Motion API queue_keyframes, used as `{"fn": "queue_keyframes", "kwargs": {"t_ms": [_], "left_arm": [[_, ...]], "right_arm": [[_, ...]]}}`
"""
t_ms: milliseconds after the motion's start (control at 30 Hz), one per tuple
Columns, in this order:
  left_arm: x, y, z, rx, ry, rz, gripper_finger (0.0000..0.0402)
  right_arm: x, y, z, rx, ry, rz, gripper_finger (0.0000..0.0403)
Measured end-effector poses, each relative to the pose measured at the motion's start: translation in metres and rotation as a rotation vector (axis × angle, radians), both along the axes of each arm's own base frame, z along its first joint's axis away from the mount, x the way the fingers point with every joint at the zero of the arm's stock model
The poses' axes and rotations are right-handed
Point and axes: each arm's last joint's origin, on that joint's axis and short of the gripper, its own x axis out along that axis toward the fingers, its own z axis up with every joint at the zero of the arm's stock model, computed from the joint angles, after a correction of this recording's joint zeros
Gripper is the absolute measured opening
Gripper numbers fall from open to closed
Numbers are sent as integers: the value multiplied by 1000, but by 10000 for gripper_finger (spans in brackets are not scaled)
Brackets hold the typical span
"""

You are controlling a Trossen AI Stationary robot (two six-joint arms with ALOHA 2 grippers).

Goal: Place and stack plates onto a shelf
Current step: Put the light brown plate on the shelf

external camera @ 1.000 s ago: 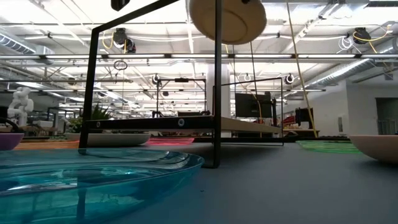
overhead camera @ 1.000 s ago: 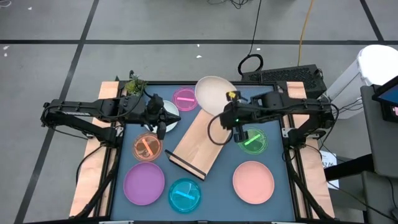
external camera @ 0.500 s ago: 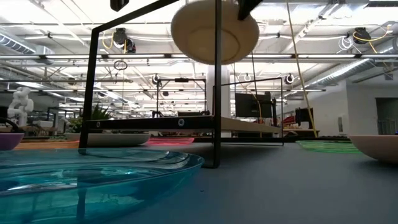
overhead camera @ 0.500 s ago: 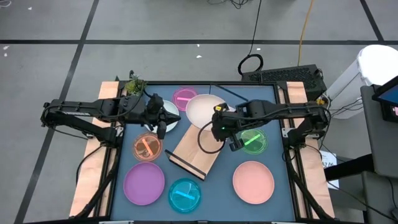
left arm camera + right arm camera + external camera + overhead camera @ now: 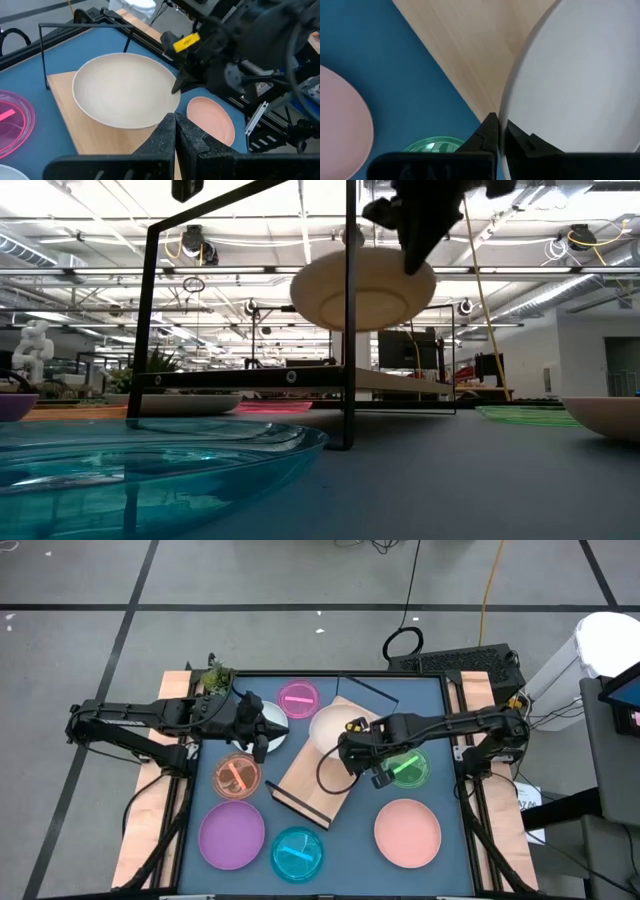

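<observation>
The beige plate [image 5: 331, 726] hangs over the far end of the light-wood shelf [image 5: 312, 772], which lies slantwise in the middle of the table. My right gripper [image 5: 352, 736] is shut on the plate's right rim. In the low view the plate [image 5: 362, 288] floats above the shelf board [image 5: 300, 377]. My left gripper [image 5: 259, 748] is shut and touches nothing, hovering over the right edge of the pale blue-white plate [image 5: 274, 722]. My right gripper pinches the beige plate's rim [image 5: 511, 100] on its right side, one finger [image 5: 491, 126] outside the rim and the other over the plate's inside. It comes from above, slanting from the table's right. The plate is lifted clear above the shelf board, about level.
The pink translucent plate [image 5: 298, 697] lies at the far side and the green one [image 5: 408, 767] right of the shelf. The salmon plate [image 5: 407, 831], the blue plate [image 5: 298, 852] and the purple plate [image 5: 231, 834] lie along the near side. A black frame end [image 5: 349, 310] stands on the shelf's near end.
My right gripper has carried the beige plate from beyond the shelf's far end toward the table's near-left and downward; it now hangs lower, over the far half of the board.
</observation>
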Motion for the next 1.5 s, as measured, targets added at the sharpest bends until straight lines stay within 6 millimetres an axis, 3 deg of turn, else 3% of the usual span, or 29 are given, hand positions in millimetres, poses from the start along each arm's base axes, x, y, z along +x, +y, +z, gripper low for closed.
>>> {"fn": "queue_keyframes", "kwargs": {"t_ms": [233, 600, 1033, 1500], "left_arm": [[0, 0, 0, 6, 0, -3, 3], [0, 0, 0, 7, 0, -3, 3], [0, 0, -1, 7, 8, -3, 3], [0, 0, -1, 26, 11, 1, 3]], "right_arm": [[-2, -5, -24, 3, 44, 7, 0], [-3, -24, -45, -1, 58, -30, 0], [-7, -54, -61, 27, 88, -9, 0], [-3, -62, -61, 22, 35, -17, 0]]}}
